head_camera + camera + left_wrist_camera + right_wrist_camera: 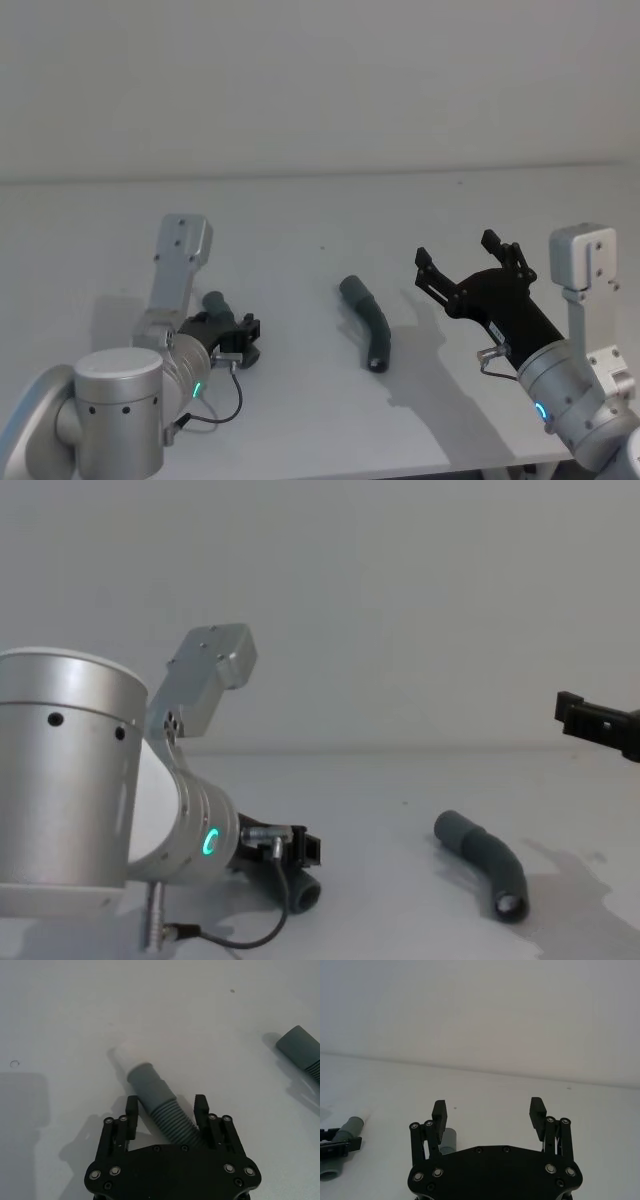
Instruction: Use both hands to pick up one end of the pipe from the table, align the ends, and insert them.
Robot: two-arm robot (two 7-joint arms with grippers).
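Left claw (165, 1104): lowered to the table (300, 220), fingers spread either side of the shorter pipe piece (155, 1095), not clamped.
Shorter pipe piece: laid on the table, white tip (127, 1055) beyond the fingertips.
Longer pipe piece (368, 322): laid free mid-table, between the claws.
Right claw (456, 252): held wide open, raised, right of the longer pipe piece.

On the table (300, 215), the longer pipe piece (368, 322) lies at centre. To its left lies the shorter piece (155, 1097), straddled by the left gripper (166, 1106), one finger on either side. To its right, well apart, the right gripper (457, 252) hangs above the table, spread wide.
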